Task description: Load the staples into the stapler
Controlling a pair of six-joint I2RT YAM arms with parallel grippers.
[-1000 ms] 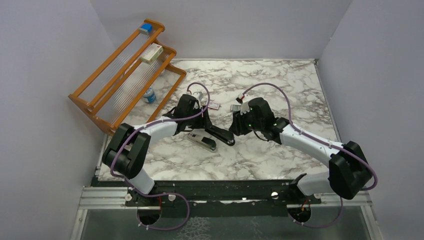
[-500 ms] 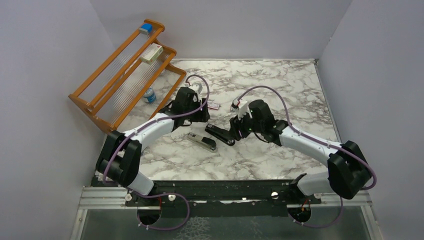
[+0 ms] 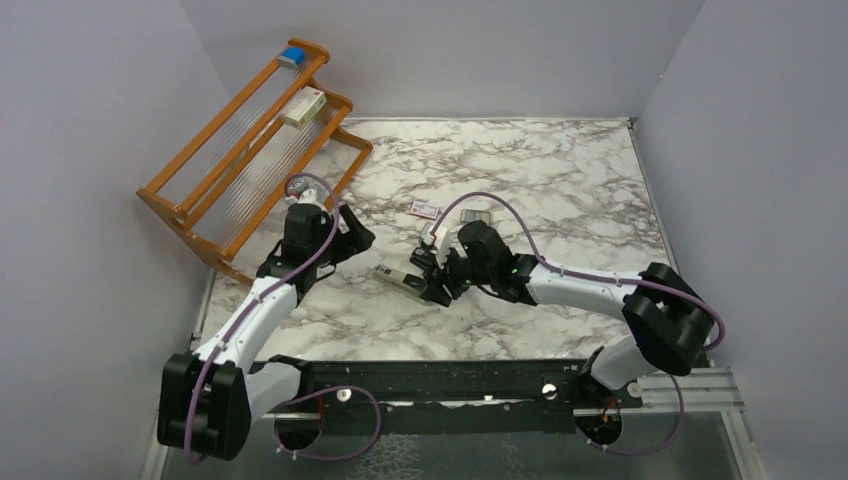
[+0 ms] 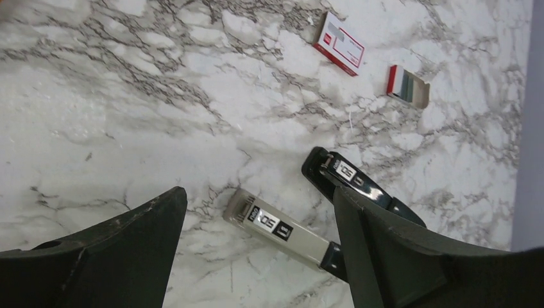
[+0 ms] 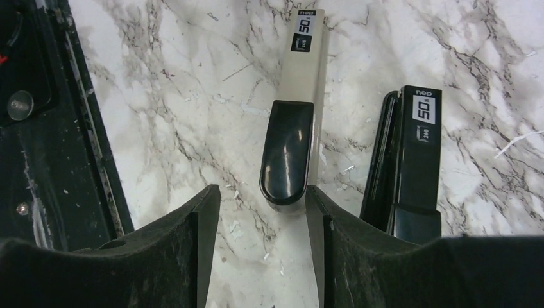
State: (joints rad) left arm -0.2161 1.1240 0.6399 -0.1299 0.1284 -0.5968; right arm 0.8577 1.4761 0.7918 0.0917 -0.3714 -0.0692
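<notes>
Left gripper (image 4: pixel 256 191) hangs wide open, empty, well left of the black stapler (image 4: pixel 359 186). Right gripper (image 5: pixel 262 189), jaws parted, hovers over a grey tool (image 5: pixel 301 83) beside that stapler.

Two stapler-shaped tools lie on one marble table (image 3: pixel 560 180) — one black stapler (image 5: pixel 410 160) and one light grey tool (image 5: pixel 301 77) (each carries a single "50" label). Beside them are one red-and-white packet (image 4: pixel 340 43) and one grey tray (image 4: pixel 407 86). One wooden rack (image 3: pixel 185 228) holds two small items — one blue block (image 3: pixel 291 56) and one white-and-pale-green box (image 3: pixel 303 107).
</notes>
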